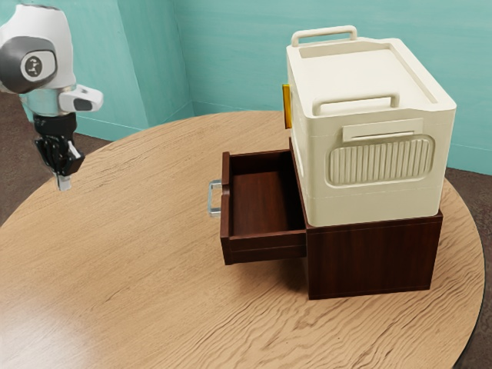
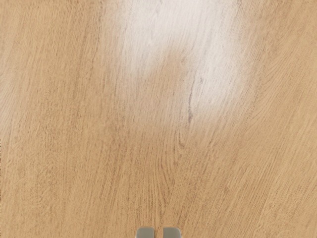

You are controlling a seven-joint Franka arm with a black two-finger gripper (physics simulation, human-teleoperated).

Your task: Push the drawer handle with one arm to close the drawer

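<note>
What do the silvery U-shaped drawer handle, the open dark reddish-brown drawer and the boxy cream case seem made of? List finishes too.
Silvery handle: probably metal, smooth; it has a grey sheen.
Dark drawer: likely stained wood, satin; faint grain-like streaks show.
Cream case: looks like matte moulded plastic, from its rounded corners and ribbed panel; painted metal is possible.

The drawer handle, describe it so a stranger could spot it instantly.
On the round wooden table, find the dark brown cabinet under the cream box. Its open drawer sticks out toward the exterior view's left. The handle is the silvery bracket on that drawer's front, unlike the box's cream handles.
</note>
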